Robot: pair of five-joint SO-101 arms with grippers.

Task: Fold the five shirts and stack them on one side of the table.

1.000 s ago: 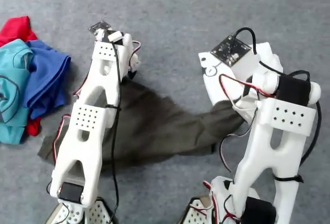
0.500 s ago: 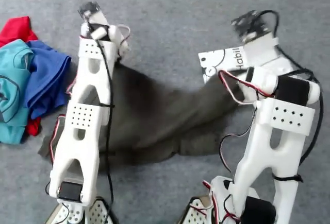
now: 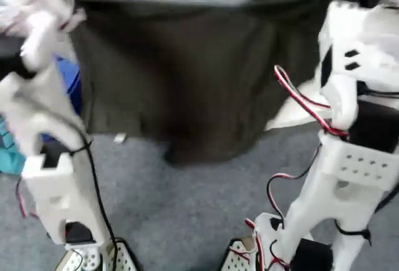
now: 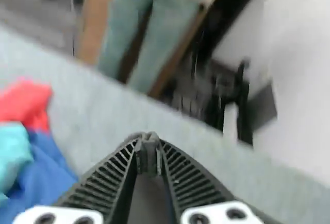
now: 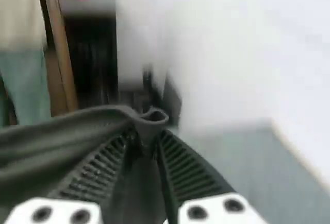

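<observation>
A dark olive-grey shirt (image 3: 187,78) hangs spread in the air above the table, held by its two upper corners. My left gripper (image 4: 148,154) is shut on one corner of the shirt (image 4: 148,147) and is raised high at the left. At the upper right my right gripper (image 5: 149,131) is shut on the other corner, where a fold of the shirt (image 5: 67,131) bunches between its fingers. The shirt's lower edge hangs just above the grey table (image 3: 187,209). A pile of blue, teal and red shirts (image 4: 26,152) lies on the table at the left.
Both white arms (image 3: 50,177) rise from their bases at the near edge. Grey table surface lies bare under the hanging shirt. A person stands beyond the far edge, with dark furniture and a white wall behind.
Both arms have lifted sharply and spread apart, raising the dark shirt off the table. It lay crumpled between them before and now hangs stretched.
</observation>
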